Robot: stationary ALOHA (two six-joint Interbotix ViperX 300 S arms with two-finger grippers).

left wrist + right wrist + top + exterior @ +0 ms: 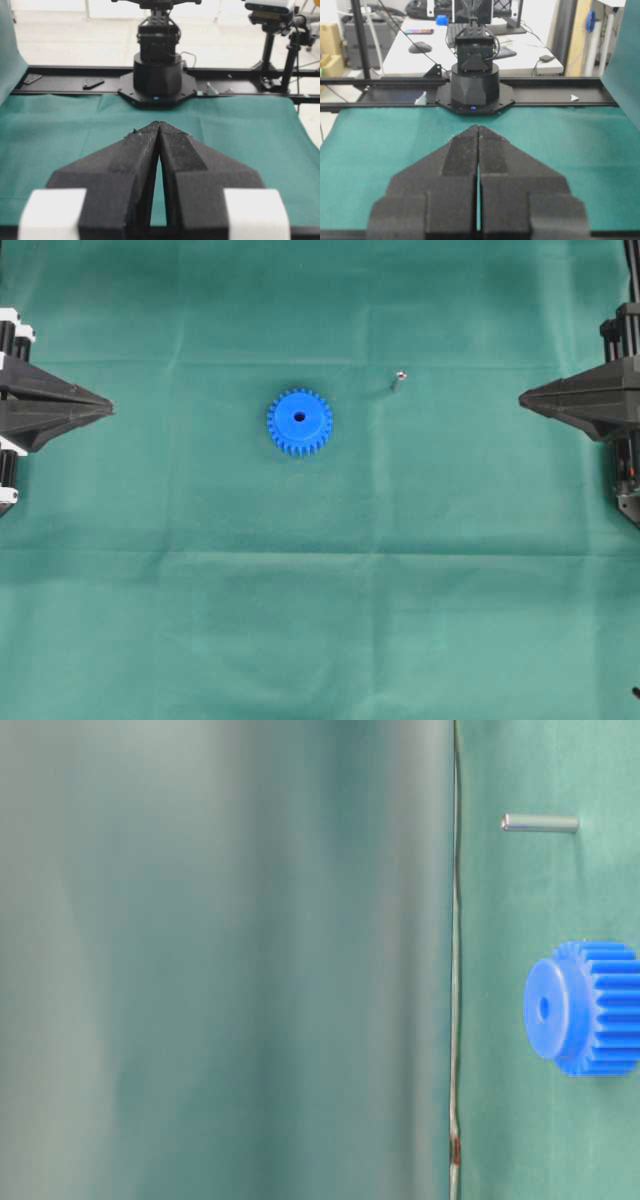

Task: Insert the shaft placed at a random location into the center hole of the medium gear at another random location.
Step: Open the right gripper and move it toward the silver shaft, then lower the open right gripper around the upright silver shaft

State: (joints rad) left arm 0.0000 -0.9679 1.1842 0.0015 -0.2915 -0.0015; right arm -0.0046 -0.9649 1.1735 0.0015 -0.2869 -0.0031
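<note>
Both grippers closed and empty at opposite edges of the green cloth (320,640).

Left gripper (108,405) pinched tip to tip at the left edge, right gripper (522,398) likewise at the right, both well apart from the parts. Between them, flat on the cloth: medium gear (299,422), bright blue plastic, finely toothed rim, raised hub with small dark center hole (299,417). To its upper right, apart from it, the shaft (397,379), a tiny silver-grey pin with a shinier end. No readable writing, no containers.
</note>
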